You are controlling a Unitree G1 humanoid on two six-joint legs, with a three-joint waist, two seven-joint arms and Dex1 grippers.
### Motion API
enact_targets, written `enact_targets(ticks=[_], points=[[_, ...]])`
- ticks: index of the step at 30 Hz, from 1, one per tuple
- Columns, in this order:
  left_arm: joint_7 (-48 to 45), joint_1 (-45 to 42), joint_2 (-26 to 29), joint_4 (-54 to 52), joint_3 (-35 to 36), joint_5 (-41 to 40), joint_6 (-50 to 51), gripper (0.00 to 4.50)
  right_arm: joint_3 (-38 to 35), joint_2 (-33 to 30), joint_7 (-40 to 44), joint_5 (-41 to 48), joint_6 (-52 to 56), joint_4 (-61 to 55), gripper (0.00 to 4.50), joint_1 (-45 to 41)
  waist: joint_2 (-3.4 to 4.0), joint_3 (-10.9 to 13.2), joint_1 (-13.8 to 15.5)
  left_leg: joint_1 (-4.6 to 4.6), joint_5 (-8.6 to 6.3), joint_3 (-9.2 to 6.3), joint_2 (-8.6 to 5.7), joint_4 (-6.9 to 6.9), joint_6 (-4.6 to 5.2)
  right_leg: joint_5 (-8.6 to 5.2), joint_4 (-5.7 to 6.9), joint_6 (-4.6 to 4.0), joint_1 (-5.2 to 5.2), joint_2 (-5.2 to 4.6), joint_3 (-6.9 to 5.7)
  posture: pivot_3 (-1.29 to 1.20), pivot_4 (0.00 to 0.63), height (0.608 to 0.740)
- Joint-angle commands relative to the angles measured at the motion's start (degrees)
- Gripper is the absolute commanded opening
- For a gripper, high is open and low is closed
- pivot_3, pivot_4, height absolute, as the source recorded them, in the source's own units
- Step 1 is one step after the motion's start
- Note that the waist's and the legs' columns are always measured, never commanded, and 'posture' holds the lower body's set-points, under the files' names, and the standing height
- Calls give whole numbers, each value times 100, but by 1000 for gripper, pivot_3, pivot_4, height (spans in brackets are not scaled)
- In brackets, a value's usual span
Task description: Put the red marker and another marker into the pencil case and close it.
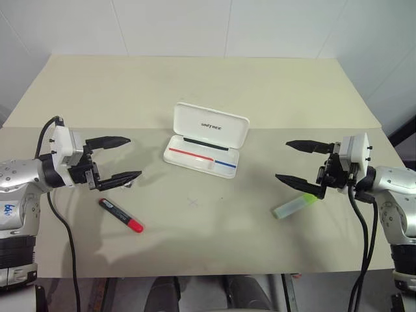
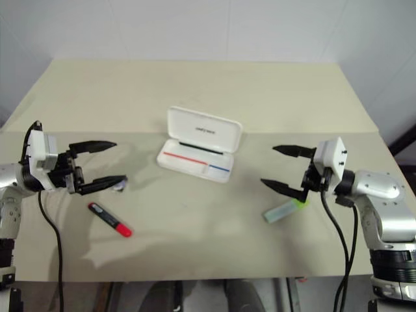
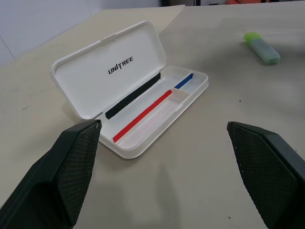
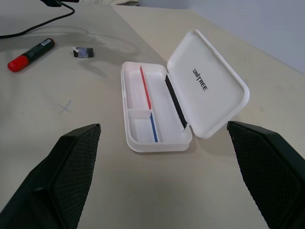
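Observation:
The white pencil case (image 1: 203, 155) lies open in the middle of the table, lid (image 1: 211, 123) raised at the back, tray empty with a red and a blue stripe. The red marker (image 1: 121, 215), black barrel with a red cap, lies on the table left of the case, just below my left gripper (image 1: 123, 158). That gripper hovers open and empty. The other marker (image 1: 295, 205), a pale green highlighter, lies right of the case, close under my right gripper (image 1: 294, 162), which is also open and empty. Both grippers point inward toward the case (image 3: 157, 107).
A small dark scrap (image 4: 83, 51) lies on the table near the red marker (image 4: 31, 54). A faint pencilled cross (image 1: 192, 203) marks the beige tabletop (image 1: 208, 84) in front of the case. White walls stand behind the table.

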Motion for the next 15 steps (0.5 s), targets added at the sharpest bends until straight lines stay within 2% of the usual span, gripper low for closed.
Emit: enact_targets(ticks=[1,7,13,15], points=[[45,-273,-35,-28,-49,-19,-49,4492,173,-34,-195,5,474,-134,4500,-288,0,0,-4,0,0,0,0,2,0,0,3,0,0,0,0,0,150,740],[-22,-448,-181,-79,-225,-128,75,4492,661,-149,-561,113,1895,-671,4500,-973,0,0,-10,1,0,0,0,20,0,0,24,0,-4,0,2,0,150,740],[-175,-352,-139,40,-173,-120,55,4492,1270,32,-948,-172,2575,-1035,4500,-1634,0,0,-10,0,0,-3,2,19,0,-5,36,-8,-13,5,1,0,150,740],[-148,-381,-151,94,-142,-87,-13,4500,1517,105,-1031,-327,2651,-1089,4103,-1760,0,0,-7,-1,0,-2,2,19,0,-6,35,-9,-13,4,1,0,150,740]])
